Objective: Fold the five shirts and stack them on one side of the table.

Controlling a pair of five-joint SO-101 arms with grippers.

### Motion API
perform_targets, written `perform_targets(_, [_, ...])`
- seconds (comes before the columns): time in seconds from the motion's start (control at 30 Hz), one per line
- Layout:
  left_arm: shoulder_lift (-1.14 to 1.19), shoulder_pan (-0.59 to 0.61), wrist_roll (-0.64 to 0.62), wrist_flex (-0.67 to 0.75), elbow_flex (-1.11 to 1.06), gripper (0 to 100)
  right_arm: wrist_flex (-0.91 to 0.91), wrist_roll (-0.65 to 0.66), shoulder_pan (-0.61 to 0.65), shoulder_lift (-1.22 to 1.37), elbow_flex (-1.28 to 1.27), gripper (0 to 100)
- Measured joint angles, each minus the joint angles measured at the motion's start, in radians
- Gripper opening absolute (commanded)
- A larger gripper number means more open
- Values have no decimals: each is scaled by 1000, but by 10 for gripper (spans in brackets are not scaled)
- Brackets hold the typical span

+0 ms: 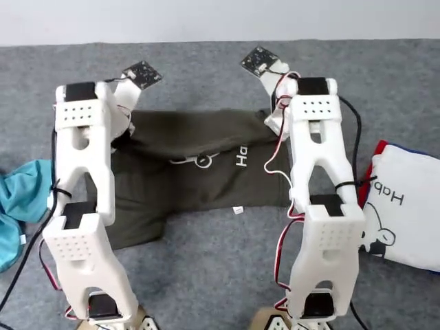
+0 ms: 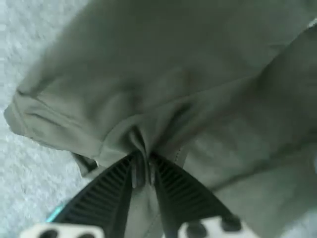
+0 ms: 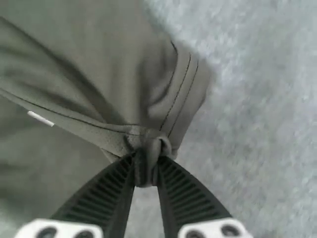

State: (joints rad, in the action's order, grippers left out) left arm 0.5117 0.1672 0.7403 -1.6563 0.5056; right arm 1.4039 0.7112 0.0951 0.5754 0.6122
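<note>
Over the middle of the grey surface (image 1: 227, 275), I am gripping the olive shirt (image 1: 206, 185) with both pincers.
My left pincer (image 2: 142, 162) is clamping a bunched fold near the shirt's far left corner, and my right pincer (image 3: 145, 164) is squeezing narrow on a stitched hem at its far right corner. The shirt is lying spread between my arms. A white shirt (image 1: 405, 206) is lying at the right edge, and a teal shirt (image 1: 24, 196) is lying crumpled at the left edge.
</note>
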Motion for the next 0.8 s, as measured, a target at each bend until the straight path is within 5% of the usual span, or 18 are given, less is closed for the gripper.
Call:
perform_targets(0.3, [-140,14,21,-68,12,6,238,0,34,-127,0,10])
perform_targets(0.8, [-486,12,103,-68,-588,6,348,0,38,-181,-38,10])
